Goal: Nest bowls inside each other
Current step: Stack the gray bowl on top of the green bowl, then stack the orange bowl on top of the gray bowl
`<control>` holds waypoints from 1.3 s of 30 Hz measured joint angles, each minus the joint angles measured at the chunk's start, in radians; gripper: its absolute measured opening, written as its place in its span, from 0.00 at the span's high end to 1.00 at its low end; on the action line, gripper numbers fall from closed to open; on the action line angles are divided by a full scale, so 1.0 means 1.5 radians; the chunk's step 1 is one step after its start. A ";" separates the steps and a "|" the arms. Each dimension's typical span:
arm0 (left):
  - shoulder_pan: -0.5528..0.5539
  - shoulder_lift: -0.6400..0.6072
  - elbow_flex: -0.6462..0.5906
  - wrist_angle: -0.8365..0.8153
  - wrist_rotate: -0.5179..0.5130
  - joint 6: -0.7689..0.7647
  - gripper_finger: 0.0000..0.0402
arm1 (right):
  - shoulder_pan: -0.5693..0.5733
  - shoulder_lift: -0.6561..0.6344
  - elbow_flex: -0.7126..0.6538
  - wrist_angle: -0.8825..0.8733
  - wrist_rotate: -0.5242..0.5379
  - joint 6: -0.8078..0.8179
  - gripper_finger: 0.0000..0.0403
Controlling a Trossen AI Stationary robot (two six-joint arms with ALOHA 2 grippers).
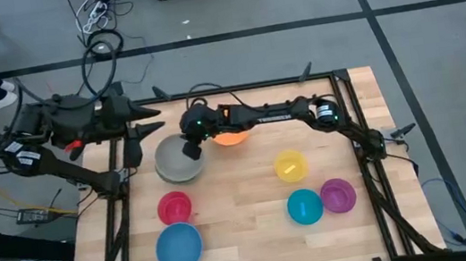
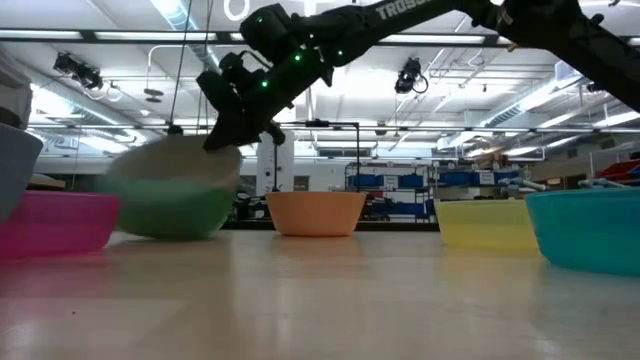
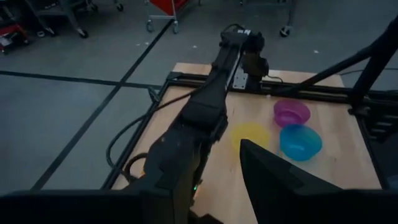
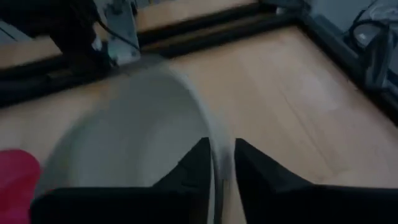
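My right gripper [image 4: 217, 163] straddles the grey bowl's [image 1: 174, 161] rim, fingers narrow; grey sits inside the green bowl [image 2: 170, 210], at 9 o'clock of the orange bowl [image 1: 232, 137], mouth up

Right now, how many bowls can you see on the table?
8, though green shows only in the low view: grey nested in green at the right claw, orange behind it, yellow mid-right, teal and purple right, red and blue front-left.
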 joint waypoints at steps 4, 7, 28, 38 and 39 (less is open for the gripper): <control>0.000 0.000 0.000 -0.003 -0.001 -0.001 0.65 | -0.003 -0.011 0.001 -0.007 0.007 0.000 0.73; 0.000 0.000 0.000 -0.004 -0.001 -0.002 0.65 | -0.003 -0.014 0.000 -0.023 0.024 -0.010 0.68; 0.000 0.001 -0.021 -0.126 -0.024 -0.077 0.65 | -0.040 -0.019 0.000 -0.441 0.008 -0.029 0.67; 0.000 0.001 -0.078 -0.122 -0.026 -0.078 0.65 | -0.045 -0.040 0.001 -0.444 -0.024 -0.029 0.67; 0.000 0.001 -0.082 -0.122 -0.027 -0.083 0.65 | -0.044 -0.046 0.002 -0.445 -0.028 -0.029 0.67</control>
